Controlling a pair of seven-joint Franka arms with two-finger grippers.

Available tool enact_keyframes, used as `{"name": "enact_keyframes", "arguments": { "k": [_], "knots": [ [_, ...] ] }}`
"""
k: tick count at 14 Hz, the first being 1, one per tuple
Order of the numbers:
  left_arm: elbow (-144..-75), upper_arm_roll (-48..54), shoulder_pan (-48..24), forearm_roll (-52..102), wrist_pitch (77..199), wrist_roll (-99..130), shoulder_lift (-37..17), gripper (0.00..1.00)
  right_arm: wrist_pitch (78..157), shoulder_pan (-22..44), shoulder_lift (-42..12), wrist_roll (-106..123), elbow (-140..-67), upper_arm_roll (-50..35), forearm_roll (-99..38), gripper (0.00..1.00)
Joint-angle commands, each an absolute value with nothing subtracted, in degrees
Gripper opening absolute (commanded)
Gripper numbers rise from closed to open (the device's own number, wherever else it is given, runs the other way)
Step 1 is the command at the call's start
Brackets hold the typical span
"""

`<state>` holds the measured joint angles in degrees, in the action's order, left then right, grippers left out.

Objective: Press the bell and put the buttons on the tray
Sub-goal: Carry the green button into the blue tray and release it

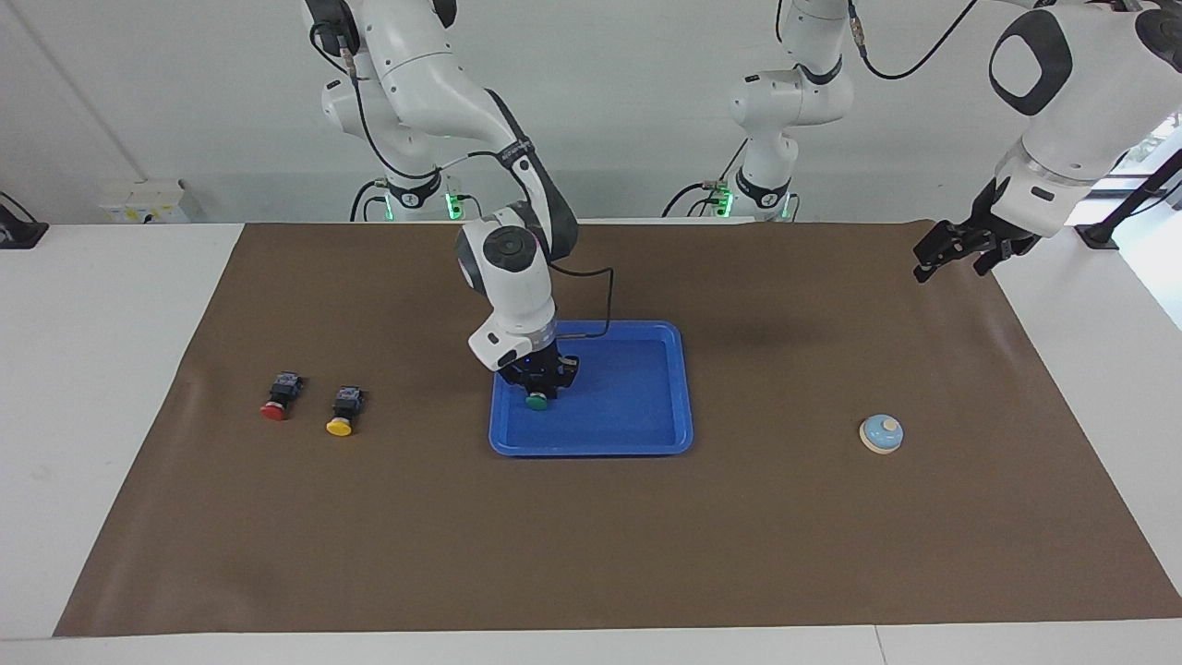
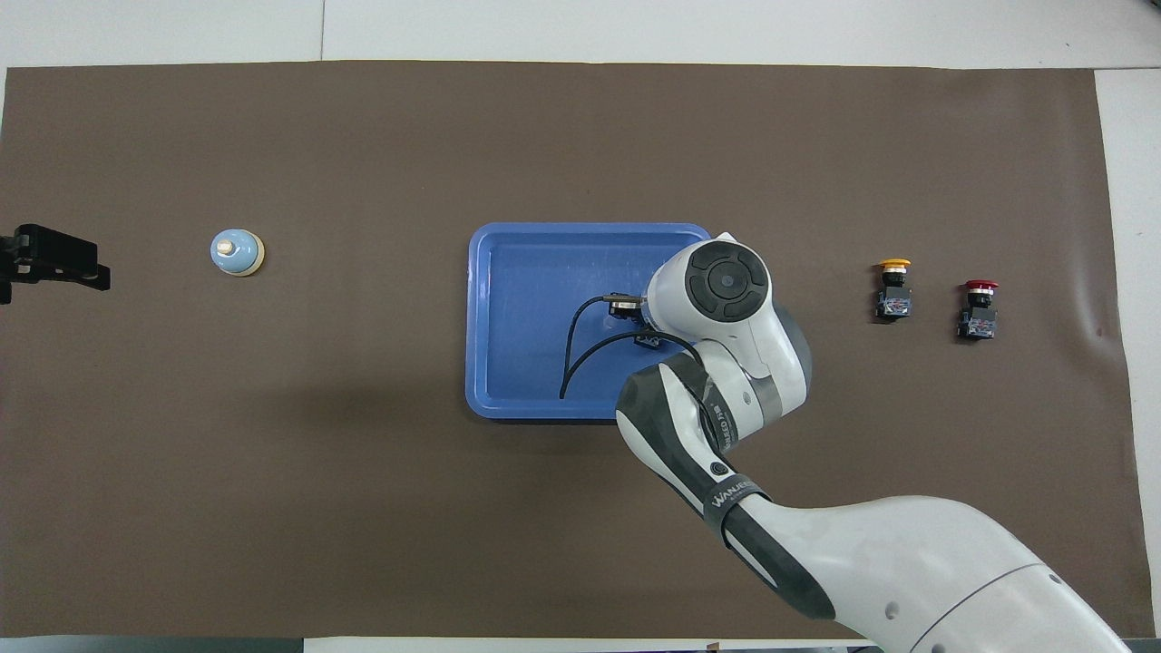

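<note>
Over the blue tray (image 1: 679,388), you see the right gripper (image 1: 538,386) clamped on the green button (image 1: 536,402). At the tray's nine o'clock in the facing view lie the yellow button (image 1: 343,412) and red button (image 1: 279,397); at three o'clock, the bell (image 1: 881,433). The left gripper (image 1: 956,247) waits, fingers spread.
</note>
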<state>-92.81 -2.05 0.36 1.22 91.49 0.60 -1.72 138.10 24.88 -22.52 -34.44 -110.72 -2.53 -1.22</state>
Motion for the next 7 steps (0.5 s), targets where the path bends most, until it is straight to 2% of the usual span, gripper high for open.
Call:
{"name": "enact_keyframes", "arguments": {
  "k": [1,7],
  "knots": [
    [-94.2,-2.2,0.1,0.8,91.6,0.9,-0.4,1.00,138.4,24.3,-21.4,-35.6,-111.7,-3.0,-1.9,1.00],
    [-94.2,-2.2,0.1,0.8,91.6,0.9,-0.3,1.00,126.8,19.7,-15.7,-36.0,-107.7,-2.6,-1.9,1.00]
  ]
}}
